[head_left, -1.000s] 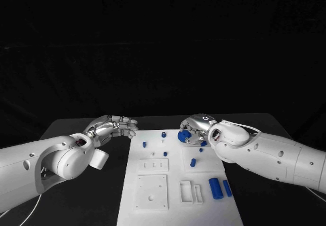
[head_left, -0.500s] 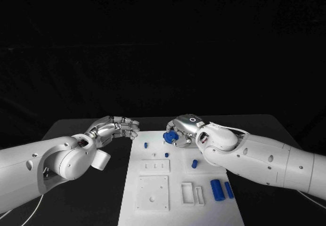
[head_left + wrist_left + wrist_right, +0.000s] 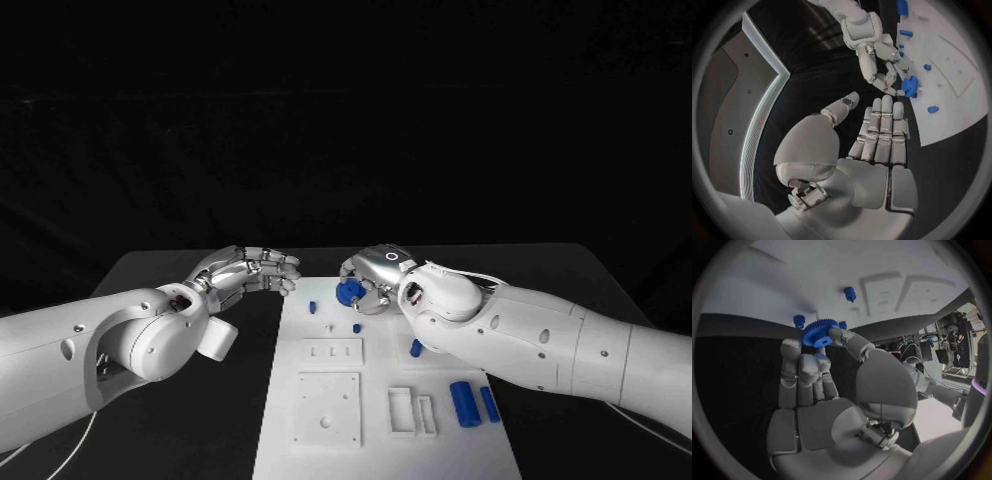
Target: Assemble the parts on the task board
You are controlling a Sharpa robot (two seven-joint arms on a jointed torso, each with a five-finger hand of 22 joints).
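The left hand (image 3: 245, 271) hangs over the black surface (image 3: 159, 275) just beside the left edge of the task board (image 3: 382, 430), its fingers curled loosely inward with nothing in them; in the left wrist view they lie close together, side by side. To its right, over the far end of the white board, the right hand (image 3: 374, 281) holds a blue gear (image 3: 348, 292) pinched between thumb and fingertips. The right wrist view shows the gear's toothed rim and hub (image 3: 821, 333) at the fingertips, above the board near two small blue pegs (image 3: 850, 293) that stand in it. Further right and nearer the robot, more blue parts lie on the board: a short piece (image 3: 415, 347) beside the right arm and two longer cylinders (image 3: 464, 402) close together near the right edge.
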